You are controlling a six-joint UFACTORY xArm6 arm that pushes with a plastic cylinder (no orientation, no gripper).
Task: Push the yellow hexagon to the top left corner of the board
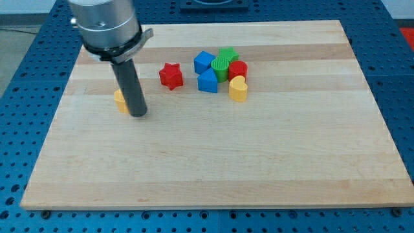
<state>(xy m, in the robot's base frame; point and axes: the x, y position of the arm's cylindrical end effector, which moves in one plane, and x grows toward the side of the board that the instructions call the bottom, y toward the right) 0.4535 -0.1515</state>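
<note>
Mid-push: my tip point(138, 114) touches the yellow hexagon point(119, 100) near the board's point(213, 175) left edge, on its lower-right side — a bare rod, no claw, gripping nothing. Next, likely a diagonal shove toward the top-left corner — well clear of the red star point(171, 76).

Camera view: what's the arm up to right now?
The arm is pushing blocks with its rod. My tip sits against the yellow hexagon, which it mostly hides, in the wooden board's left part, short of the top left corner. A red star and a cluster of blue, green, red and yellow blocks lie to the view's right, untouched.
</note>
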